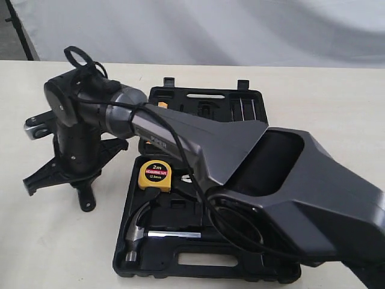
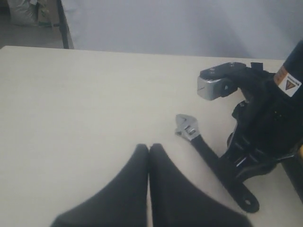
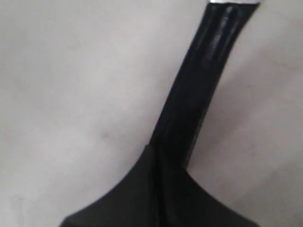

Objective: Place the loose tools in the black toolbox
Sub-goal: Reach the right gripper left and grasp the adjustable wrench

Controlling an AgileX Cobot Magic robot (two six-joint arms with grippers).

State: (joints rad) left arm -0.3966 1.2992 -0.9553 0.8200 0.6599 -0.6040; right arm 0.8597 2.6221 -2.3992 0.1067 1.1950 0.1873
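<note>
Black adj. wrench (image 2: pixel 201 144) on pale table (image 2: pixel 85 104), handle clamped by R gripper (image 3: pixel 158 161); L gripper (image 2: pixel 148 149) fingers pressed together, empty.

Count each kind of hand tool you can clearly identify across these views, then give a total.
Claw hammer: 1
Yellow tape measure: 1
Adjustable wrench: 1
Total: 3
</note>
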